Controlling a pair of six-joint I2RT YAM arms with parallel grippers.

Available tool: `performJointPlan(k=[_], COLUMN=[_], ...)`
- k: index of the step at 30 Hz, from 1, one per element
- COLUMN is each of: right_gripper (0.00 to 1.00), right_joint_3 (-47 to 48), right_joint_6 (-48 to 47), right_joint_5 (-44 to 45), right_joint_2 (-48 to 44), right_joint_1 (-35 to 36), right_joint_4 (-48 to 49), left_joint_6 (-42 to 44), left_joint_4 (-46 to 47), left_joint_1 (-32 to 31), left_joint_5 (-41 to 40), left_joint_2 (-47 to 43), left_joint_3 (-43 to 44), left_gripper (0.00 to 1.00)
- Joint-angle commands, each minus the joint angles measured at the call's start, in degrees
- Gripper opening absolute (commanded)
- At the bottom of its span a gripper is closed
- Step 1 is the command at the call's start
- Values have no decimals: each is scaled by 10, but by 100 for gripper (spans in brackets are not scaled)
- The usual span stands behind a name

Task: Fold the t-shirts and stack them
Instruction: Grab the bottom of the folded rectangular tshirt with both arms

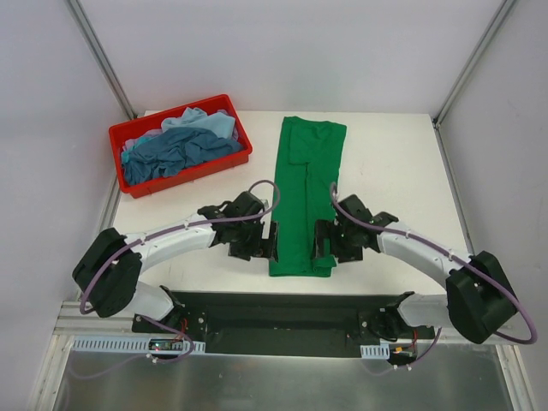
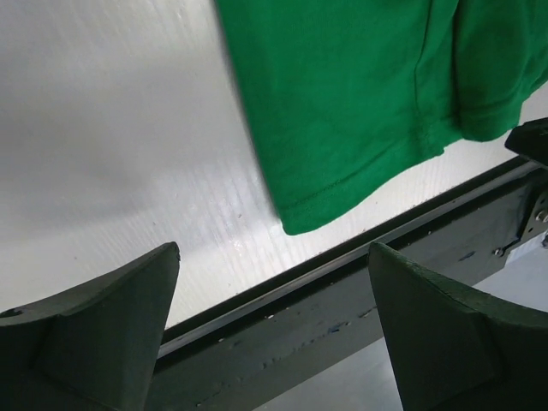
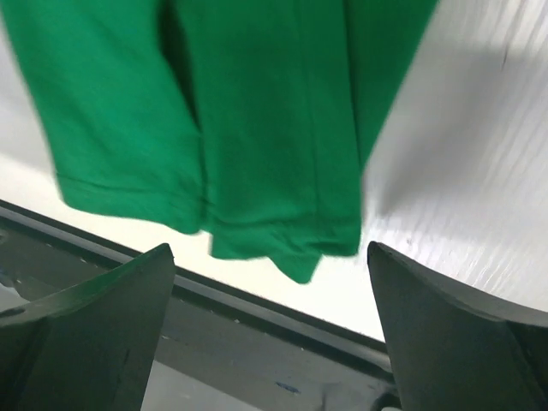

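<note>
2 arms close in on the near end of a green t-shirt (image 1: 306, 197) in the top view, the left arm (image 1: 171, 235) at its left edge and the right arm (image 1: 411, 248) at its right. The shirt lies flat on the white surface (image 1: 402, 171), folded lengthwise into 1 long narrow strip running from the far middle toward the near edge. The left jaws sit just beside the strip's near left side and the right jaws just beside its near right side; from above I cannot tell whether either touches the cloth. At the far left a red bin (image 1: 193, 174) stands at a slant, well apart from the strip. It contains a dark teal-blue t-shirt (image 1: 175, 152) with a pale blue t-shirt (image 1: 205, 122) behind it (both bunched, not folded).

In the left wrist view the 2 fingers (image 2: 94, 330) stand wide apart, released, with nothing between them. The green shirt's hem corner lies ahead of them on the surface, right of centre, and a dark base plate (image 2: 342, 325) runs along the surface's near edge.

The right wrist view is somewhat blurred. These jaws are also spread and grasp nothing. The green shirt fills the upper left, its layered near hem ending ahead of the fingers (image 3: 86, 338), with bare surface to the right.
</note>
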Motion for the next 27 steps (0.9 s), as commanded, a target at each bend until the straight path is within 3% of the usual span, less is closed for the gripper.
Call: performJointPlan(k=[1,5,8,10,17,23,27], right_gripper=[96,96,99,92,87,83,83], right_joint_3=[-52,-66,-58,-53,-21,-23,-22], right_joint_6=[50,45,52,63,47,52,48], right_joint_5=[-48,-2,-24,-29,24,-70,-50], right_joint_2=[-40,-16,10,18,-6,-20,-12], right_joint_1=[6,6,7,9,11,15,17], right_joint_4=[66,74,86,84,-16,19,10], left_joint_6=[-21,-30,-49,-53,-52,-55,-54], left_joint_4=[17,36,49,52,54,54,54], left_joint_1=[-23,-26,-27,-27,-27,-26,-26], left_joint_5=[-2,0,-5,-4,-13,-10,-10], left_joint_2=[23,58,80,90,106,112,110], left_joint_3=[-15,-16,-16,-14,-17,-13,-14], left_gripper=[89,83,75,68,49,37,31])
